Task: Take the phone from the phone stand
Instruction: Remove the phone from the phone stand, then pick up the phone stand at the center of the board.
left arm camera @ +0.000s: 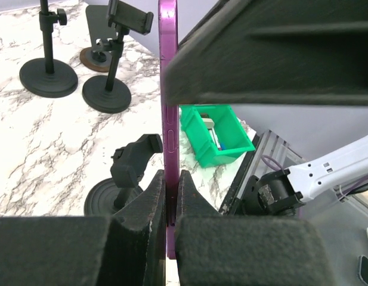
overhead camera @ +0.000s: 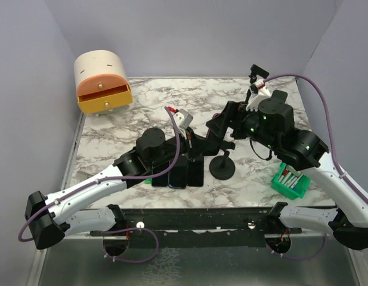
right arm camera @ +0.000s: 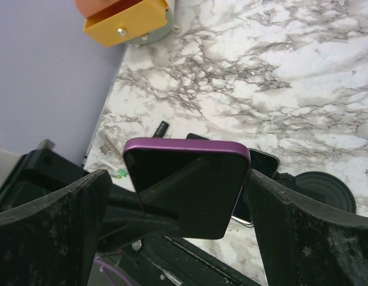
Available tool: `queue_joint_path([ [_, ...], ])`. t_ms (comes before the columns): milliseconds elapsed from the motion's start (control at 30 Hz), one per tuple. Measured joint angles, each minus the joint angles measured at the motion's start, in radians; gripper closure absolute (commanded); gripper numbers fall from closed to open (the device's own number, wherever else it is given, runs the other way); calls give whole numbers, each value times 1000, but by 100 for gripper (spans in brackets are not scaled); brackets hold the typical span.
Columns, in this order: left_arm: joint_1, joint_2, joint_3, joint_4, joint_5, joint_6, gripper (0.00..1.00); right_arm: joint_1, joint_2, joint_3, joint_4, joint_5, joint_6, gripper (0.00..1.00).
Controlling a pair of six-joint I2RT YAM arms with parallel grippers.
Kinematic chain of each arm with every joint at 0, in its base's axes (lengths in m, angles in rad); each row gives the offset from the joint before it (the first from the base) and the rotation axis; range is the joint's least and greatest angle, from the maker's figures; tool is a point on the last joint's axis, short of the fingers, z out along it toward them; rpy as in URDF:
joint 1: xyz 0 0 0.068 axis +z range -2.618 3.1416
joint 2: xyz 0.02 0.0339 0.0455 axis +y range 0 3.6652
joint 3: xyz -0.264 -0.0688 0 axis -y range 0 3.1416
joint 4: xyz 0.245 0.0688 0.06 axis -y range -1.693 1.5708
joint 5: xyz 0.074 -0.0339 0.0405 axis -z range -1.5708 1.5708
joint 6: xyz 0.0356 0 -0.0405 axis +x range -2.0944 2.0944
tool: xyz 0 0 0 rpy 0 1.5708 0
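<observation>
The slim purple-rimmed phone [left arm camera: 168, 107] stands edge-on, clamped between the rough, black-padded jaws of the left gripper [left arm camera: 170, 182]; it sits just beside the black clamp-topped phone stand [left arm camera: 135, 164], apparently free of it; the right gripper [right arm camera: 181, 190] has its jaws wide apart, flanking the phone's glossy dark face; the next move is probably a steady carry down to the white marbled bench [left arm camera: 28, 149].

Our left arm [overhead camera: 94, 187] reaches in toward the centre, and our left gripper [left arm camera: 170, 179] is pinched tight on the phone's [left arm camera: 167, 89] edge. Our right arm [overhead camera: 336, 182] bends inward to meet it. Our right gripper [right arm camera: 178, 179] is spread wide, a finger on either side.
</observation>
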Motion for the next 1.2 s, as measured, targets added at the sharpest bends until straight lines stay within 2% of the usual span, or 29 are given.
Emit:
queue_joint_path([
  [300, 0, -53, -42, 2, -28, -28, 100, 0, -95, -31, 42, -88, -43, 1],
  [500, 0, -210, -105, -40, -105, -37, 100, 0, -292, -241, 146, -174, -162, 7],
  [600, 0, -316, -138, -77, -147, -42, 100, 0, -405, -342, 178, -176, -234, 16],
  [767, 0, -480, -270, -66, -186, -83, 100, 0, -458, -455, 198, -72, -266, 32],
  [1000, 0, -617, -521, -73, -219, -167, 100, 0, -448, -610, 190, 117, -161, 32],
  [1100, 0, -654, -566, -104, -230, -188, 100, 0, -443, -642, 192, 164, -123, 33],
  [1200, 0, -686, -580, -118, -239, -202, 100, 0, -417, -650, 195, 197, -98, 39],
])
